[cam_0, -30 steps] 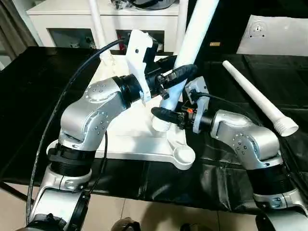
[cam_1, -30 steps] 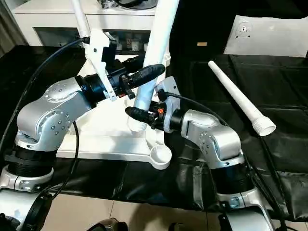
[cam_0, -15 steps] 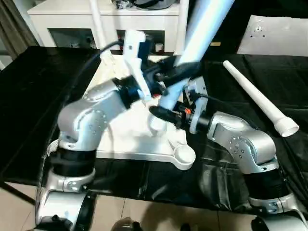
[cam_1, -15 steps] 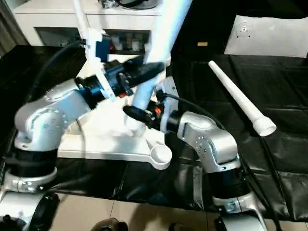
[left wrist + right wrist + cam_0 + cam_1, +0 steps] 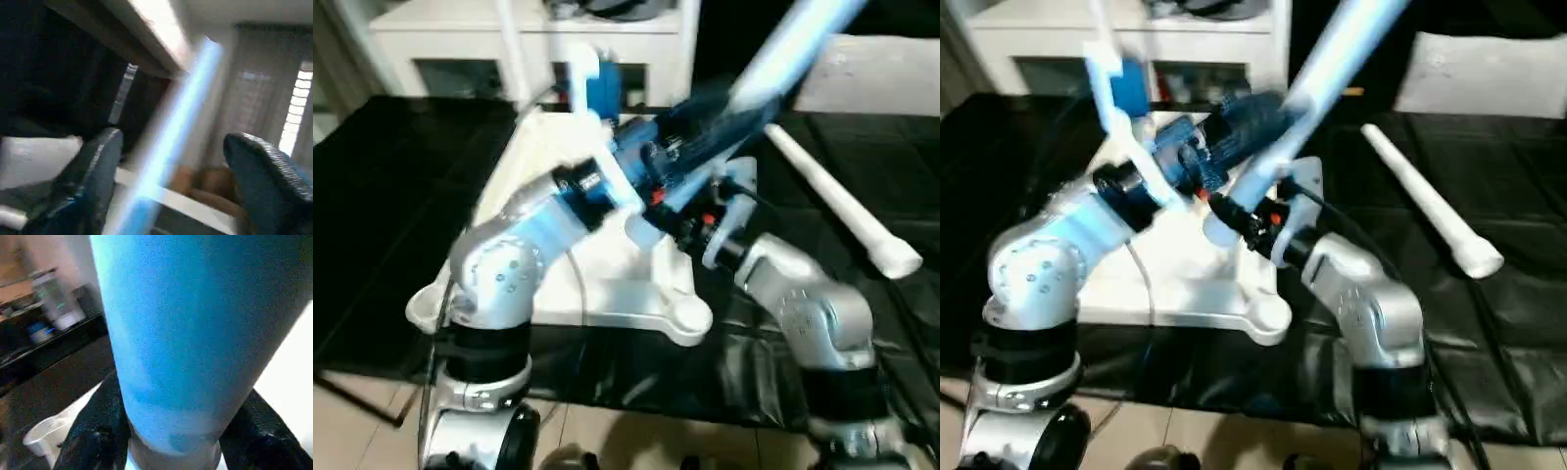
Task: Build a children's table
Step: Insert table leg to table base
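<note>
Our black-draped counter carries the overturned tabletop, ribbed side up so its round corner sockets face us; the near one is empty. Over it we hold a white leg tilted steeply, thick end low above the tabletop, apparently so that it can be steered toward a socket. Our right claw is clamped on that thick end, a finger on either side, carrying the weight. Our left claw stands spread, its fingers either side of the leg's shaft with a gap showing, so it looks to be guiding more than gripping, though motion blur leaves contact uncertain. Another leg lies apart on the counter to our right, waiting its turn.
</note>
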{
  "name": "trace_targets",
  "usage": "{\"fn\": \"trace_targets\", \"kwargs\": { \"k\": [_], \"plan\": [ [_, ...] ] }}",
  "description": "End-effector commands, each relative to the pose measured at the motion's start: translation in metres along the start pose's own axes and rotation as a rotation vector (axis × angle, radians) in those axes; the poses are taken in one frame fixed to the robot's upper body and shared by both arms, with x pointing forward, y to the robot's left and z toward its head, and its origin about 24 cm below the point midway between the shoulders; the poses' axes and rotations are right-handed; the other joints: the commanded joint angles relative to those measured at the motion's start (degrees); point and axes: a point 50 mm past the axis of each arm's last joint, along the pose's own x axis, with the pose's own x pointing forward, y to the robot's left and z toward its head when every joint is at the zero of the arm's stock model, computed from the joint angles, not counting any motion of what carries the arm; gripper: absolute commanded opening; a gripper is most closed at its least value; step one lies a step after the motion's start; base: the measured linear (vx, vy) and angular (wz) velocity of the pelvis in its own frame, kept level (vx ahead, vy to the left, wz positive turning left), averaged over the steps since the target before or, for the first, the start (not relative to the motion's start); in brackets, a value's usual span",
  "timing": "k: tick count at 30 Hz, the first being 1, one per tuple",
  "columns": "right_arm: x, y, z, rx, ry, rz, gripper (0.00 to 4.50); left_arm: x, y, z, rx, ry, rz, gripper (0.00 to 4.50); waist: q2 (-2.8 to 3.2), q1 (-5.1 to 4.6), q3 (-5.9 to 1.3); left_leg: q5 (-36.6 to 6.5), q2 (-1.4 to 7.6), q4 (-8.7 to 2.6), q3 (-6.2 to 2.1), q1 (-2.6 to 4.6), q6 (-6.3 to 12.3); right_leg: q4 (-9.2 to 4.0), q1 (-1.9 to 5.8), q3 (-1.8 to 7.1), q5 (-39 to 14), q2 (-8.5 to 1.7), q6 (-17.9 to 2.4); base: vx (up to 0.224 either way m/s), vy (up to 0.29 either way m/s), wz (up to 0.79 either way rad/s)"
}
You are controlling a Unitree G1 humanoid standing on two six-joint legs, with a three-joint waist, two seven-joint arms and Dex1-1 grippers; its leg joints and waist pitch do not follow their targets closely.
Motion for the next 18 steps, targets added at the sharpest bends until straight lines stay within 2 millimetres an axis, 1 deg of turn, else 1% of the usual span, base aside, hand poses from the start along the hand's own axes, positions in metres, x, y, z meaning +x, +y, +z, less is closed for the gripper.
{"fn": "trace_targets", "kwargs": {
  "k": [1, 2, 3, 4, 5, 6, 7, 8, 9, 10, 11, 12, 13, 14, 15, 16, 17, 18],
  "plan": [
    [-0.006, 0.001, 0.010, -0.032, -0.037, -0.029, 1.95, -0.009, 0.008, 0.000, 0.042, 0.024, 0.073, 3.83, -0.83, -0.38, -4.58, -9.56, 2.17, -3.84, -1.28, 0.85, 1.65, -5.58, 2.90, 2.52, -28.24, -4.50, 0.47, 0.000, 0.000, 0.00],
    [-0.010, 0.000, 0.010, -0.048, -0.034, -0.056, 1.95, -0.015, 0.011, -0.005, 0.084, 0.088, 0.090, 3.83, -0.57, -0.73, -4.47, -9.94, 2.30, -4.03, -1.47, 0.84, 1.65, -5.46, 2.74, 2.51, -28.13, -4.33, 1.12, 0.000, 0.000, 0.00],
    [-0.016, 0.001, 0.009, -0.060, -0.027, -0.080, 1.95, -0.027, 0.015, -0.017, 0.152, 0.205, 0.113, 3.83, -0.60, -0.93, -4.39, -10.34, 2.37, -4.22, -1.64, 0.85, 1.70, -5.60, 2.68, 2.47, -28.56, -4.27, 1.55, 0.000, 0.000, 0.00],
    [-0.020, 0.002, 0.008, -0.067, -0.023, -0.094, 1.95, -0.035, 0.016, -0.025, 0.194, 0.287, 0.121, 3.83, -0.32, -1.32, -4.10, -11.77, 2.47, -4.50, -1.79, 0.95, 1.50, -5.57, 2.44, 2.61, -29.16, -4.18, 2.21, 0.000, 0.000, 0.00],
    [-0.025, 0.004, 0.006, -0.088, -0.006, -0.115, 1.95, -0.045, 0.017, -0.035, 0.225, 0.372, 0.125, 3.83, -0.18, -1.72, -4.13, -12.30, 2.44, -4.52, -1.76, 1.06, 1.13, -5.46, 2.41, 2.72, -29.19, -4.26, 2.41, 0.000, 0.000, 0.00],
    [-0.028, 0.006, 0.004, -0.098, 0.009, -0.129, 1.95, -0.052, 0.017, -0.042, 0.244, 0.430, 0.123, 3.83, -0.12, -1.93, -4.16, -12.47, 2.39, -4.48, -1.66, 1.15, 1.08, -5.54, 2.35, 2.69, -29.24, -4.22, 1.99, 0.000, 0.000, 0.00],
    [-0.033, 0.008, -0.001, -0.104, 0.034, -0.139, 1.95, -0.060, 0.015, -0.050, 0.261, 0.495, 0.108, 3.83, 0.50, -1.97, -3.91, -13.12, 2.33, -4.54, -1.88, 1.13, 0.80, -5.49, 2.25, 2.66, -29.35, -4.27, 1.82, 0.000, 0.000, 0.00],
    [-0.037, 0.010, -0.005, -0.100, 0.042, -0.150, 1.95, -0.069, 0.012, -0.059, 0.267, 0.560, 0.082, 3.83, 0.19, -2.23, -3.81, -14.11, 2.46, -4.68, -1.87, 1.17, 0.83, -5.69, 2.17, 2.84, -29.43, -4.32, 1.41, 0.000, 0.000, 0.00],
    [-0.039, 0.011, -0.007, -0.094, 0.045, -0.156, 1.95, -0.074, 0.010, -0.065, 0.268, 0.597, 0.063, 3.83, 0.23, -2.36, -3.80, -14.38, 2.41, -4.67, -1.79, 1.15, 0.88, -5.69, 2.16, 2.89, -29.64, -4.38, 1.19, 0.000, 0.000, 0.00],
    [-0.042, 0.013, -0.010, -0.097, 0.053, -0.163, 1.95, -0.083, 0.009, -0.073, 0.288, 0.655, 0.036, 3.83, 0.16, -2.40, -3.56, -15.34, 2.38, -4.74, -1.83, 1.19, 0.98, -6.01, 2.00, 2.79, -30.82, -4.40, 1.01, 0.000, 0.000, 0.00],
    [-0.045, 0.013, -0.014, -0.098, 0.065, -0.171, 1.95, -0.092, 0.009, -0.081, 0.308, 0.717, 0.005, 3.83, 0.12, -2.54, -3.27, -16.93, 2.35, -4.80, -1.81, 1.37, 0.84, -6.31, 1.79, 2.78, -32.80, -4.42, 1.47, 0.000, 0.000, 0.00],
    [-0.047, 0.013, -0.015, -0.097, 0.074, -0.173, 1.95, -0.097, 0.009, -0.085, 0.327, 0.755, -0.016, 3.83, 0.07, -2.52, -3.09, -17.76, 2.30, -4.88, -2.02, 1.38, 0.78, -6.46, 1.76, 2.74, -33.91, -4.44, 1.94, 0.000, 0.000, 0.00],
    [-0.047, 0.013, -0.017, -0.099, 0.080, -0.174, 1.95, -0.100, 0.009, -0.087, 0.333, 0.778, -0.032, 3.83, 0.16, -2.76, -3.02, -18.55, 2.26, -4.90, -1.92, 1.39, 0.49, -6.42, 1.77, 2.75, -34.75, -4.39, 2.27, 0.000, 0.000, 0.00],
    [-0.049, 0.013, -0.019, -0.108, 0.096, -0.173, 1.95, -0.108, 0.010, -0.093, 0.338, 0.835, -0.072, 3.83, 0.13, -2.82, -2.92, -19.94, 2.10, -4.75, -1.88, 1.83, 0.16, -6.74, 1.48, 2.57, -36.76, -4.44, 2.68, 0.000, 0.000, 0.00],
    [-0.050, 0.013, -0.021, -0.113, 0.106, -0.173, 1.95, -0.112, 0.010, -0.095, 0.337, 0.866, -0.098, 3.65, 0.15, -2.97, -2.72, -21.03, 2.01, -4.76, -2.03, 1.89, -0.06, -6.93, 1.44, 2.45, -38.17, -4.47, 3.16, 0.000, 0.000, 0.00],
    [-0.051, 0.012, -0.022, -0.122, 0.123, -0.174, 1.95, -0.119, 0.012, -0.099, 0.307, 0.917, -0.146, 3.65, -0.17, -3.11, -2.50, -21.94, 1.94, -4.78, -2.07, 1.90, -0.08, -7.20, 1.37, 2.32, -39.52, -4.54, 3.57, 0.000, 0.000, 0.00],
    [-0.051, 0.012, -0.023, -0.125, 0.129, -0.174, 1.95, -0.121, 0.014, -0.099, 0.286, 0.934, -0.161, 3.54, -0.24, -3.16, -2.43, -22.33, 1.85, -4.70, -2.05, 2.07, -0.11, -7.43, 1.26, 2.24, -40.45, -4.60, 3.80, 0.000, 0.000, 0.00],
    [-0.051, 0.011, -0.023, -0.128, 0.134, -0.173, 1.95, -0.122, 0.016, -0.100, 0.285, 0.943, -0.172, 3.54, -0.01, -3.45, -2.36, -23.54, 1.80, -4.60, -2.14, 2.26, -0.40, -7.52, 1.20, 2.01, -41.50, -4.65, 3.84, 0.000, 0.000, 0.00]
  ]
}}
